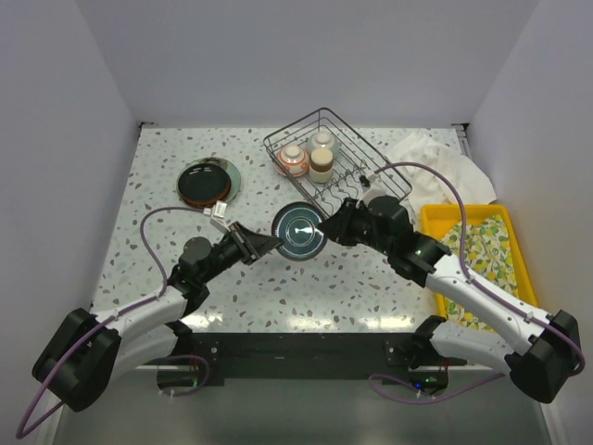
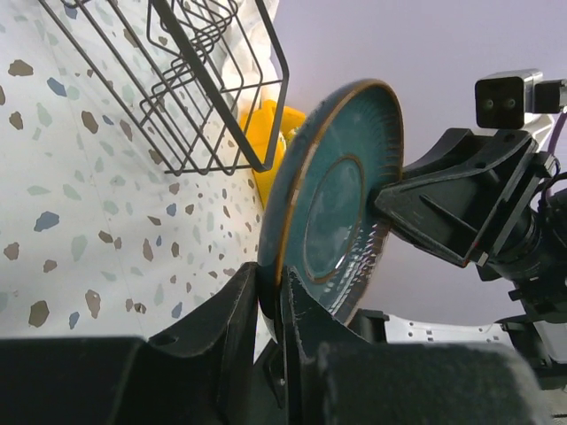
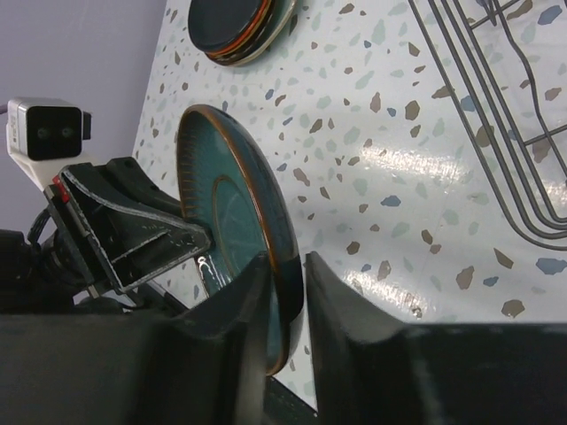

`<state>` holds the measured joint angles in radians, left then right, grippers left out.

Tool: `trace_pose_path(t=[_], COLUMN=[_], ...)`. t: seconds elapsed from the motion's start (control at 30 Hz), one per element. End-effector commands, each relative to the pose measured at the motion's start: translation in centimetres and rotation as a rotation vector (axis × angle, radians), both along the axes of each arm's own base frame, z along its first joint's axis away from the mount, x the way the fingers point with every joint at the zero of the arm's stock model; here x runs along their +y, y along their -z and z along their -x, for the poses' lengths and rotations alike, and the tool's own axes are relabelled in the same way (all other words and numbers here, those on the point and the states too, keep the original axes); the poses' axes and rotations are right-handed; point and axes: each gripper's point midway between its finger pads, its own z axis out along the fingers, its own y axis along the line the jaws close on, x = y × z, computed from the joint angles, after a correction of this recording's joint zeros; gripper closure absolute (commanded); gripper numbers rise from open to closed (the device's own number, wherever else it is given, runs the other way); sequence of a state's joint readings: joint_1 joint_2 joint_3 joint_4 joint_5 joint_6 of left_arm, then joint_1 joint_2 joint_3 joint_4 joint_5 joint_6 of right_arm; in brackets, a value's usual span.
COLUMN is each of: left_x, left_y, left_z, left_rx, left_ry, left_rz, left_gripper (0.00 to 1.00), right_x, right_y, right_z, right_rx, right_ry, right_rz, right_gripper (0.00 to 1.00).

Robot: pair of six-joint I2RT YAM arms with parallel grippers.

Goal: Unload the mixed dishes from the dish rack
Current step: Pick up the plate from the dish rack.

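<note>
Plate (image 1: 301,232) (rim partly hidden) clenched between left end effector (image 2: 270,299) and right end effector (image 3: 285,288).

A teal plate (image 1: 298,230), ribbed with fine radial lines and edged in coppery brown, shows against a white terrazzo surface (image 1: 278,287) flecked with brown, grey-blue and pale green chips. The stack of plates (image 1: 206,182) is black on top, with an orange-red rim beneath. The dish rack (image 2: 213,88) is dark wire; its cup (image 1: 321,162) is cream banded in brown, its bowl (image 1: 294,159) patterned in red. The tray (image 1: 454,213) is bright yellow, its printed cloth (image 1: 486,255) yellow and green on white. The other cloth (image 1: 435,162) is plain white.
</note>
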<state>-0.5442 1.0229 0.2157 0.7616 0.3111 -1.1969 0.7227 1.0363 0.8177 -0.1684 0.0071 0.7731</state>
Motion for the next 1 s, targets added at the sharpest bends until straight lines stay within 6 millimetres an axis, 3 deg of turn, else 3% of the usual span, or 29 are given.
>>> trace_pose_path(t=[0.0,0.03,0.1,0.3,0.4,0.53,0.73,0.77,0.83,0.87,0.93,0.97], left_x=[0.3,0.4,0.5,0.8,1.9,4.6,10.5,11.1,13.1,13.8,16.0,16.8], left_y=[-3.2,-3.5,-3.7,-4.5,-5.1,-4.3,-3.8,-4.7,-4.1,-5.1,-3.6,-4.6], left_z=[-0.4,-0.6,-0.8,-1.8,-3.3,-5.9,-11.0,-11.9,-13.5,-14.4,-16.1,-17.1], left_rx=[-0.088,-0.087,-0.086,-0.085,-0.081,-0.038,-0.007,-0.023,-0.006,-0.024,0.028,0.016], left_ry=[-0.036,-0.048,-0.06,-0.108,-0.186,-0.294,-0.474,-0.491,-0.547,-0.571,-0.627,-0.654], left_rz=[0.076,0.079,0.081,0.085,0.07,0.016,-0.066,-0.069,-0.101,-0.104,-0.162,-0.172], left_gripper=[1.0,1.0,1.0,1.0,1.0,1.0,1.0,1.0,1.0,1.0,1.0,1.0], right_x=[-0.2,-0.4,-0.7,-1.5,-2.2,-3.7,-5.4,-5.5,-6.0,-6.1,-6.5,-6.7], right_y=[-2.7,-2.5,-2.6,-2.4,-2.5,-2.3,-2.5,-2.5,-2.5,-2.5,-2.4,-2.3], right_z=[-0.6,-0.6,-0.5,-0.2,0.0,0.4,1.2,1.3,1.6,1.7,2.0,2.1], right_rx=[-0.072,-0.075,-0.08,-0.093,-0.111,-0.14,-0.177,-0.184,-0.191,-0.196,-0.199,-0.201], right_ry=[0.031,0.03,0.032,0.034,0.039,0.04,0.035,0.035,0.027,0.023,0.02,0.017], right_rz=[-0.068,-0.05,-0.037,0.0,0.033,0.124,0.192,0.198,0.219,0.231,0.245,0.259], right_gripper=[0.63,0.51,0.37,0.13,0.02,0.02,0.02,0.02,0.02,0.02,0.02,0.02])
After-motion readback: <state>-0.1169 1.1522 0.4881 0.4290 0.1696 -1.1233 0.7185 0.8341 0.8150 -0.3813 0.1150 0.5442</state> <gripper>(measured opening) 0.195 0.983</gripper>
